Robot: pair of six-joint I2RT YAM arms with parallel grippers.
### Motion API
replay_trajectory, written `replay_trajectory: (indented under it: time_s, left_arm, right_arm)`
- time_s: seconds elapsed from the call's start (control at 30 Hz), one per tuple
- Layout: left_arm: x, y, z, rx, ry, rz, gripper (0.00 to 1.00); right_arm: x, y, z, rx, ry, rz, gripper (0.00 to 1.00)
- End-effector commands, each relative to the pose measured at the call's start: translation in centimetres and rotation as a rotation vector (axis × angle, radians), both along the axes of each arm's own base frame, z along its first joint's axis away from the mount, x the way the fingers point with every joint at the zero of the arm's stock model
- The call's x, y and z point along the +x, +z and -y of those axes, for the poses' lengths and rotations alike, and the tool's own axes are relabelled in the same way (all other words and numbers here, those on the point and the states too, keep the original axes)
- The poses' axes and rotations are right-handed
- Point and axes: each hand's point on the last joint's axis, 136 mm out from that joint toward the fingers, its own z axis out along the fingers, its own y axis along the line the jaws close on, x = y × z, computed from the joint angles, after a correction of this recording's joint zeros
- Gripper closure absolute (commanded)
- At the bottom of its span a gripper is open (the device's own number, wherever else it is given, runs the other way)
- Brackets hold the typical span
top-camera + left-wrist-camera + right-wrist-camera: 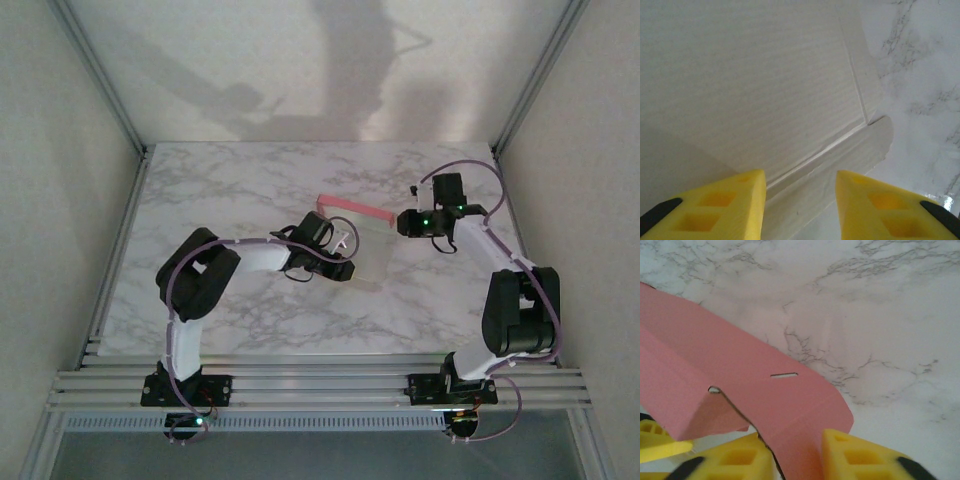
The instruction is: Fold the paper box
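The paper box (366, 240) lies flat in the middle of the table, white face up, with its far flap (355, 208) raised and showing pink. My left gripper (345, 260) is at the box's left edge. In the left wrist view its yellow fingers (747, 200) stand apart over the white panel (765, 75) and a creased edge flap (840, 155), gripping nothing. My right gripper (400, 222) is at the right end of the pink flap. Seen from the right wrist, a pink tab (790, 405) with a small slot runs down between that gripper's (791, 437) parted fingers.
The marble tabletop (250, 180) stretches round the box on all sides. Grey walls with metal corner rails (100, 80) close in the back and sides. Both arm bases sit on the rail (320, 385) at the near edge.
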Motion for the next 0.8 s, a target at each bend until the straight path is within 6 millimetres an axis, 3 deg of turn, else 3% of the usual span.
replay_trajectory:
  time_s: [0.0, 0.37, 0.77]
  left_arm:
    - [-0.2, -1.2, 0.1, 0.023, 0.017, -0.004, 0.59]
    - [-0.5, -2.4, 0.5, 0.058, 0.043, -0.013, 0.61]
    - [-0.1, -2.2, 1.3, 0.021, 0.088, -0.039, 0.62]
  right_arm:
    - [0.4, 0.8, -0.7, -0.003, 0.004, 0.009, 0.80]
    - [0.9, 1.7, -1.9, 0.103, -0.055, -0.035, 0.91]
    - [0.7, 0.9, -3.4, 0.111, -0.092, -0.122, 0.93]
